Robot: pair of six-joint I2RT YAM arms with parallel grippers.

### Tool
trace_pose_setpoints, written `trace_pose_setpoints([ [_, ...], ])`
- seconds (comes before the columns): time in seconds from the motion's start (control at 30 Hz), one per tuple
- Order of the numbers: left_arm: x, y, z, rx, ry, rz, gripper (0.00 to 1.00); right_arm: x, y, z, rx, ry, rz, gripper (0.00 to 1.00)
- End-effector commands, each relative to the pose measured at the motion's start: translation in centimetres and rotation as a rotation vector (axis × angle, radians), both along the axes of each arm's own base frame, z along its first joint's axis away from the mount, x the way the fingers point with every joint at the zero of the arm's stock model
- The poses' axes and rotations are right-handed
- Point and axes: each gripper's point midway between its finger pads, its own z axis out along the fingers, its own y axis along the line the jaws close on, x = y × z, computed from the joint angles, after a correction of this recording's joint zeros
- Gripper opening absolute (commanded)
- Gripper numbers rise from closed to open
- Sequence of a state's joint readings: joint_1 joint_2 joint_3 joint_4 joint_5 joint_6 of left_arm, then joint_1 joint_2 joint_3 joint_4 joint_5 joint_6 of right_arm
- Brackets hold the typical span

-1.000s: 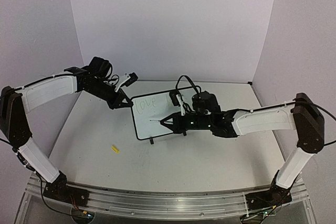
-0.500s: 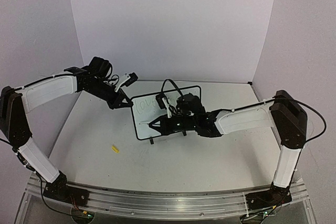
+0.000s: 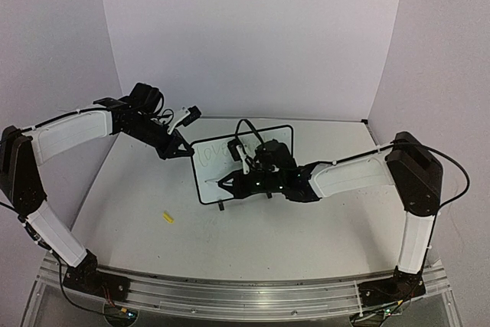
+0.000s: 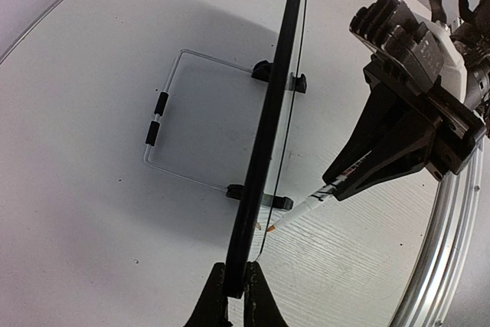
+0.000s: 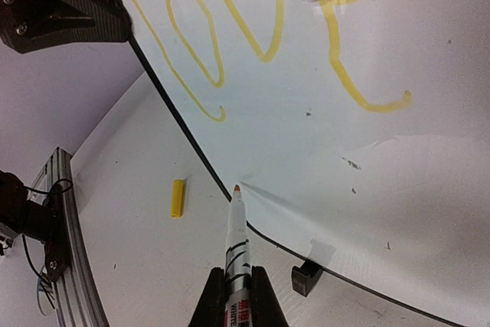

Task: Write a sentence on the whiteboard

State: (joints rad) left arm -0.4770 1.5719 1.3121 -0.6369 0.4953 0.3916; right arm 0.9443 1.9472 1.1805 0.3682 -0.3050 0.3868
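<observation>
The whiteboard [image 3: 208,168] stands tilted on the table, with "love" written in yellow-green strokes at its top left [image 5: 230,28]. My left gripper [image 3: 182,149] is shut on the board's upper left edge; the left wrist view shows the board [image 4: 277,105] edge-on between the fingers [image 4: 236,296]. My right gripper [image 3: 243,181] is shut on a white marker [image 5: 236,239]. The marker's orange tip sits at the board's lower left corner, close to the face. I cannot tell if it touches. The marker also shows in the left wrist view [image 4: 306,206].
A small yellow marker cap [image 3: 168,217] lies on the table left of the board's front, also in the right wrist view [image 5: 178,197]. A wire stand [image 4: 164,116] lies behind the board. A metal rail [image 3: 230,296] runs along the near edge.
My right arm has moved left across the board, carrying the marker tip a short way to the board's lower left corner. The left gripper and the board have stayed put.
</observation>
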Motion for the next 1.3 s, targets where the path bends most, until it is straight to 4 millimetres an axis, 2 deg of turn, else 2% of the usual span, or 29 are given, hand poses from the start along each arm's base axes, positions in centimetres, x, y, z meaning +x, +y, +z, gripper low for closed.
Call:
trace_pose_setpoints([
  [0.0, 1.6, 1.8, -0.2, 0.082, -0.091, 0.059, 0.00, 1.0, 0.8, 1.7, 0.051, -0.043, -0.033, 0.00],
  [0.27, 1.6, 1.8, -0.2, 0.082, -0.093, 0.060, 0.00, 1.0, 0.2, 0.2, 0.023, -0.025, -0.054, 0.00],
  [0.53, 1.6, 1.8, -0.1, 0.081, -0.092, 0.060, 0.00, 0.2, -0.5, -2.6, -0.018, 0.028, -0.048, 0.00],
  [0.7, 1.6, 1.8, -0.1, 0.082, -0.092, 0.060, 0.00, 0.1, -0.9, -3.2, -0.035, 0.031, -0.055, 0.00],
  [0.87, 1.5, 1.8, -0.1, 0.081, -0.092, 0.058, 0.00, 0.6, -1.2, -2.1, -0.033, 0.001, -0.084, 0.00],
  [1.27, 1.5, 1.8, 0.0, 0.079, -0.094, 0.058, 0.00, 1.3, -1.6, 2.8, 0.019, -0.084, -0.115, 0.00],
])
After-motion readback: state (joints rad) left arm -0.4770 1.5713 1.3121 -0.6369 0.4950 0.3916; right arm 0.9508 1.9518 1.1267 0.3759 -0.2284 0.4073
